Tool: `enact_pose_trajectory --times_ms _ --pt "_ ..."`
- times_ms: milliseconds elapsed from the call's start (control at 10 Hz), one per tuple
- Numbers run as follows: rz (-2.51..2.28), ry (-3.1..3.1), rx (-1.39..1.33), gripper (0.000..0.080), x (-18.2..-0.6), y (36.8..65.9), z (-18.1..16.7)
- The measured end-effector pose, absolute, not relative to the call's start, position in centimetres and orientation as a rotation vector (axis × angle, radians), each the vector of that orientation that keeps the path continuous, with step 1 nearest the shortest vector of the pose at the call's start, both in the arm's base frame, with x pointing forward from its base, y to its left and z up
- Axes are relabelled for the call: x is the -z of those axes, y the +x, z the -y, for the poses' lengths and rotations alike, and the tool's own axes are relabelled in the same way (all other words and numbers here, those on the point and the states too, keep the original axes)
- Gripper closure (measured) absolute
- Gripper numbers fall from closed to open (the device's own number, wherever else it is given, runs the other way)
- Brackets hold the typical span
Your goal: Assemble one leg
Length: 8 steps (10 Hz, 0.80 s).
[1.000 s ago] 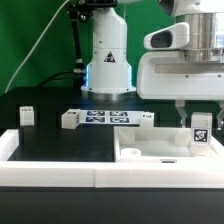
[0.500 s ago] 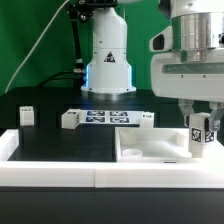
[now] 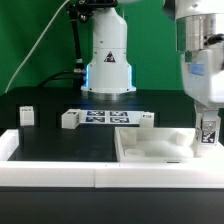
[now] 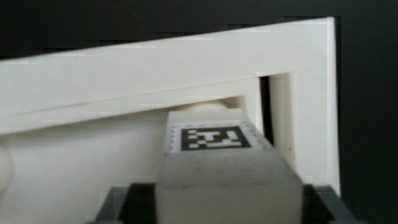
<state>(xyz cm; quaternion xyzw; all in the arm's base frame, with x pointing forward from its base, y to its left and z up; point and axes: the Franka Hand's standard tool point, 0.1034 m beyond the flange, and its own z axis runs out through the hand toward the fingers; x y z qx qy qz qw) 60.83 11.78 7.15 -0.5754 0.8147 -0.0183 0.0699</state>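
My gripper (image 3: 208,116) is at the exterior view's right and is shut on a leg (image 3: 208,131), a small white post with a black-and-white tag, held upright. The leg stands at the right end of the large white panel (image 3: 150,150), in its corner. In the wrist view the leg (image 4: 221,150) fills the space between the dark fingers (image 4: 128,200), tag facing the camera, with the panel's corner recess (image 4: 267,95) just beyond it.
Three more small white legs lie on the black table: one at the left (image 3: 26,115), one by the marker board (image 3: 69,119) and one behind the panel (image 3: 147,118). The marker board (image 3: 100,117) lies mid-table. A white rail (image 3: 60,172) runs along the front.
My gripper has turned with the leg in it. The leg still stands in the same corner of the panel.
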Motion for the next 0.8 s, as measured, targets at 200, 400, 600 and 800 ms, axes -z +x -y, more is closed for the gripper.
enact_pose_trajectory --times_ms 200,400,600,800 --pt "-2.51 -1.648 0.059 0.0505 -7.14 60.81 -11.21" --pt "-2.507 -1.65 0.056 0.0505 -7.07 60.77 -11.22" --pt "-2.495 -1.665 0.054 0.0201 -7.04 60.75 -11.25" --pt "-2.493 -1.67 0.054 0.0161 -7.02 60.75 -11.24"
